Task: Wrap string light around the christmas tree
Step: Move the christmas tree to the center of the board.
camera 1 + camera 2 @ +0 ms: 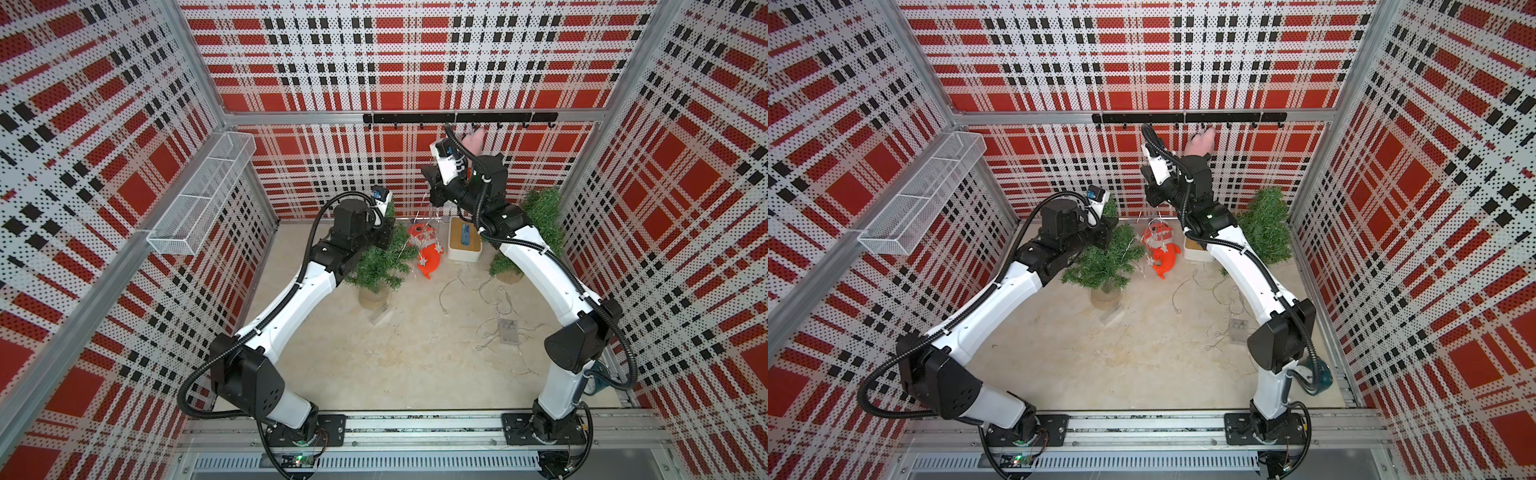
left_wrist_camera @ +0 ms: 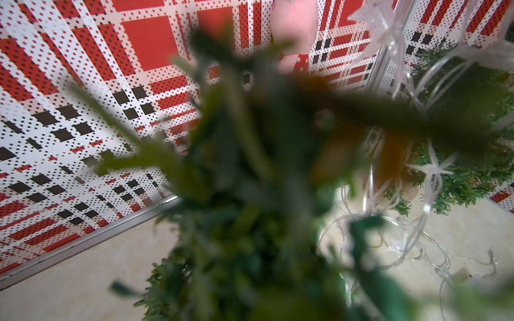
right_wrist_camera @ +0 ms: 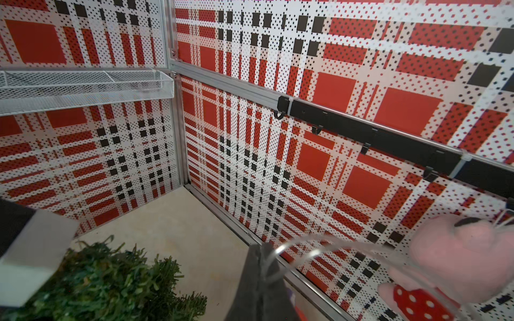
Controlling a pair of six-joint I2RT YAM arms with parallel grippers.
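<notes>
**A:** Entry one, the string light. Description and place?

**B:** String light [image 2: 374, 30]: clear wire with star-shaped lamps. One stretch hangs just beside the christmas tree [image 1: 376, 266], on its right-arm side, and drapes over an orange plush toy [image 1: 428, 262]. A few strands reach the tree's outer branches there. The rest lies loose on the floor, well apart from the tree on that same side, around a clear battery box [image 1: 508, 330].

**A:** Held by?

**B:** Right gripper [image 1: 435, 198], high above the toy and farther toward the back wall than the tree. Its jaws are closed with the wire pinched between them. The right wrist view shows the wire looping away from the dark finger [image 3: 257, 283].

**A:** Entry two, the tree?

**B:** Small and green, upright in a pale pot [image 1: 373, 296].

**A:** Left gripper?

**B:** Left gripper [image 1: 386, 237]: buried in the tree's upper branches. Its wrist view is mostly blurred green, so I cannot tell how wide the jaws stand.

**A:** Sundries?

**B:**
- Second tree [image 1: 540, 224]: well apart from the first on the right-arm side, partly behind that arm.
- White box [image 1: 464, 254] with a wooden lid: just past the toy, away from the tree.
- Pink plush [image 1: 474, 140]: hangs from a black hook rail [image 1: 415, 118] on the back wall, high above the tree.
- Mesh basket [image 1: 203, 195]: on the side wall on the tree's left-arm side, higher than the tree.
</notes>
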